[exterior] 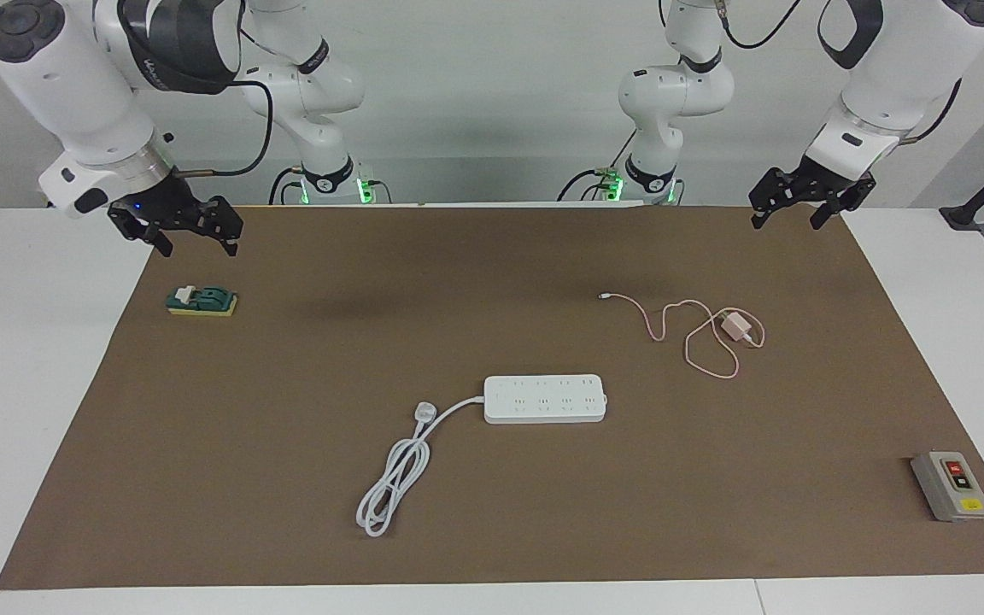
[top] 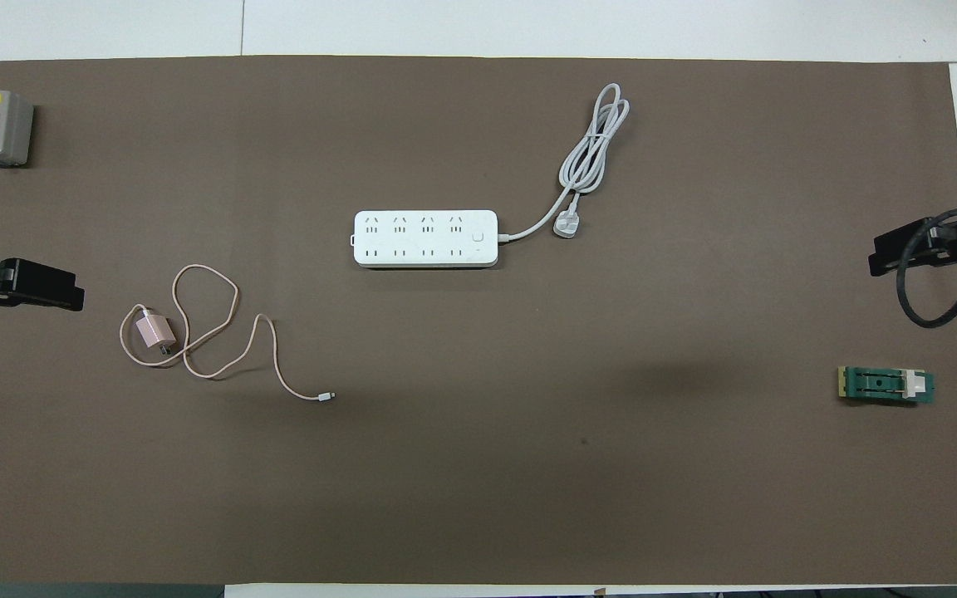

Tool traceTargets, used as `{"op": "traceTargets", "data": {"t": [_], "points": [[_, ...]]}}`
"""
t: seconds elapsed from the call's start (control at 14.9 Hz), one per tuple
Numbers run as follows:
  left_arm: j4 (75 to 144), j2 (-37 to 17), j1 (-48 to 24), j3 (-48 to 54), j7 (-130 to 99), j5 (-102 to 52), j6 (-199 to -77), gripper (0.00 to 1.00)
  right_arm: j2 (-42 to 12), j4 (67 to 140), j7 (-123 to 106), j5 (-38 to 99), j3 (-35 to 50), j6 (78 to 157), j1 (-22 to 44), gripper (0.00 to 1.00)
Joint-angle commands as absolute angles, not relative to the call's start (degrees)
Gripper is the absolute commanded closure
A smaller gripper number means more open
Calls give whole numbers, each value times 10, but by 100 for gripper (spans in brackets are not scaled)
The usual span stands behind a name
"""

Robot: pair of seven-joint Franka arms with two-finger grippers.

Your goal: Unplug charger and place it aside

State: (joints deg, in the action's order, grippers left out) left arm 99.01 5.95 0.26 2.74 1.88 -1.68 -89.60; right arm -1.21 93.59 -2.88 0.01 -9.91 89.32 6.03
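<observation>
The small pale pink cube-shaped charger (exterior: 735,325) lies flat on the brown table mat (exterior: 492,530), unplugged, its long thin pink cable (exterior: 671,318) looped around it and trailing toward the middle of the table. It sits toward the left arm's end, nearer to the robots than the long white multi-socket power strip (exterior: 545,398) and well apart from it. The strip's thick white cord (exterior: 394,478) lies coiled beside it, plug free.

The left gripper (exterior: 787,213) hangs raised over the mat's left end, fingers spread and empty. The right gripper (exterior: 195,242) hangs raised over the mat at the right arm's end, above a green and yellow block (exterior: 202,301), fingers parted, nothing held.

A grey box with red and yellow buttons (exterior: 951,485) rests at the mat's corner, farthest from the robots.
</observation>
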Motion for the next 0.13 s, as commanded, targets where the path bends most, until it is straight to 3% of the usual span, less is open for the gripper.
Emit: {"op": "traceTargets", "data": {"t": [0.0, 0.07], "points": [[1009, 76, -5, 23, 15, -4, -898, 0, -1, 945, -29, -2, -97, 889, 56, 0], [1009, 76, -4, 23, 16, -4, -898, 0, -2, 945, -29, -2, -96, 889, 56, 0]]}}
